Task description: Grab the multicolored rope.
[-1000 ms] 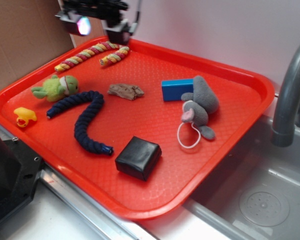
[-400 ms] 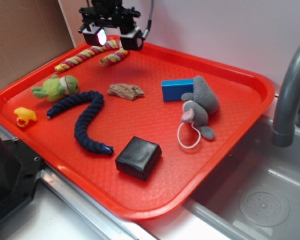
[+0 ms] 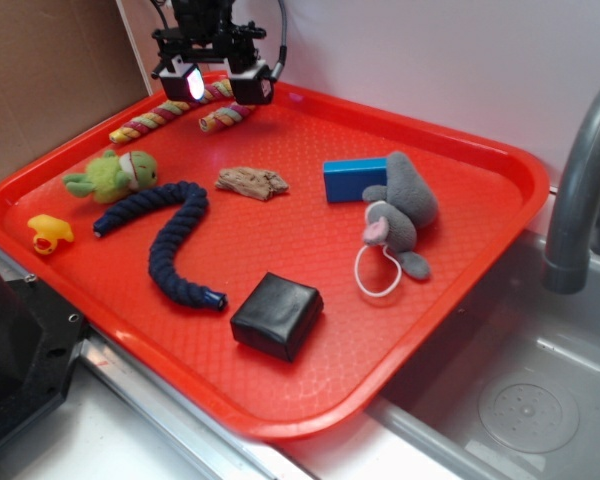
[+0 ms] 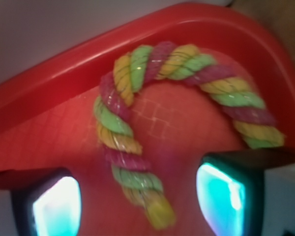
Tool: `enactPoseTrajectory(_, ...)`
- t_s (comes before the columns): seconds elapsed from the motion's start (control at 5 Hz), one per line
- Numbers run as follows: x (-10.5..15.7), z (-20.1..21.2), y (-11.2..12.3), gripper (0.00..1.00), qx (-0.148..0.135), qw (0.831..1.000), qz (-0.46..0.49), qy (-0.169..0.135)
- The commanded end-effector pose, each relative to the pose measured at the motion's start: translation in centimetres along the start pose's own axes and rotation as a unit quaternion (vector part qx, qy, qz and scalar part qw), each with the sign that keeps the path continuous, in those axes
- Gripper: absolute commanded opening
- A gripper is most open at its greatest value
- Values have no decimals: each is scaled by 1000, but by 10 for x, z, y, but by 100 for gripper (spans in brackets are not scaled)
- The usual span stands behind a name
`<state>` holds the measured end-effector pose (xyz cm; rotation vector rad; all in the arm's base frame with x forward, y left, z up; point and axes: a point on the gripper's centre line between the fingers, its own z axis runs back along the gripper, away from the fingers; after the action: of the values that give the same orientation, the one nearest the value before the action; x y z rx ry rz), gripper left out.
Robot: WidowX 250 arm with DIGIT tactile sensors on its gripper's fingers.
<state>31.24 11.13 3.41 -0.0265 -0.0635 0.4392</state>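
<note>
Multicolored rope (image 4: 137, 142) curved in a hook on red tray (image 4: 49, 98), flanked below by open end effector (image 4: 137, 206) fingers (image 4: 54, 206)

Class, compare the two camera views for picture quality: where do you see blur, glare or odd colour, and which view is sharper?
Wrist view: soft and blurred, the multicolored rope smeared at its near end, the gripper fingertips glowing cyan, a pinkish sheen on the red tray. Exterior view: sharper and evenly lit, one bright glare spot on the gripper, soft shadows beside the black block.
</note>
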Motion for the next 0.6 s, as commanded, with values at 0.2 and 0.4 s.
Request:
enactPoseTrajectory(0.2, -18, -9, -26, 0, 15, 999, -41, -3)
enactPoseTrajectory(0.4, -26, 30, -24, 0, 29, 999, -18, -31)
